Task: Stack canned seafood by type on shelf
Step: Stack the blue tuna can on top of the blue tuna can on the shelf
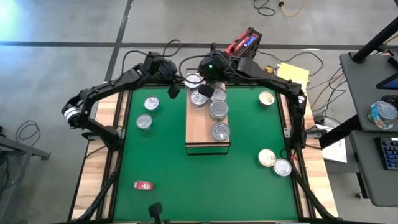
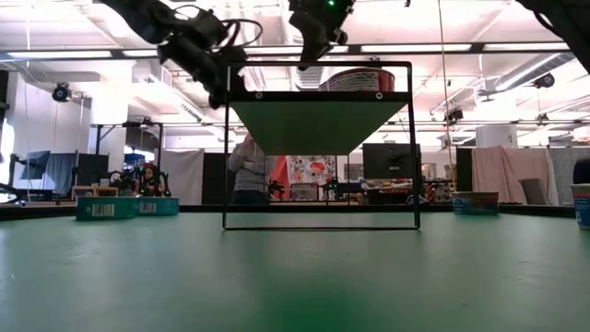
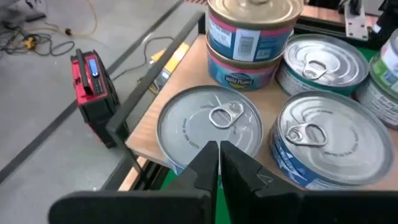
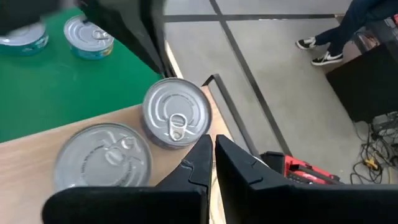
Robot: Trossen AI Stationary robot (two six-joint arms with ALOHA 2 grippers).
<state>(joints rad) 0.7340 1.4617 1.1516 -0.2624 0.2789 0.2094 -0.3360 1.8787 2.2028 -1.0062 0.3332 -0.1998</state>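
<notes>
The light-wood shelf point(image 1: 200, 134) stands mid-mat and carries several tins along its right side and far end. A silver-lidded tin point(image 1: 194, 81) sits on its far left corner. In the left wrist view, a gold-lidded tin point(image 3: 255, 9) is stacked on a pink-labelled one. My left gripper point(image 1: 173, 91) is shut just off the shelf's left side, its tips point(image 3: 217, 146) at the corner tin point(image 3: 208, 124). My right gripper point(image 1: 205, 92) is shut over the shelf's far end, its tips point(image 4: 210, 142) at the same tin point(image 4: 177, 112). My left gripper comes slanting down from the left toward the corner tin's rim point(image 3: 186, 162); its own fingers hide the spot, so I cannot tell whether it touches. My right gripper's shut tips stand at the tin's edge point(image 4: 186, 144); I cannot tell whether they touch it.
Two silver tins point(image 1: 151, 102) point(image 1: 143, 121) lie on the green mat left of the shelf. On the right lie a gold-lidded tin point(image 1: 267, 98) and a pair point(image 1: 267, 157) point(image 1: 282, 167). A small red flat object point(image 1: 143, 185) lies near the front. A red device point(image 3: 93, 87) sits on the floor beyond the far edge.
</notes>
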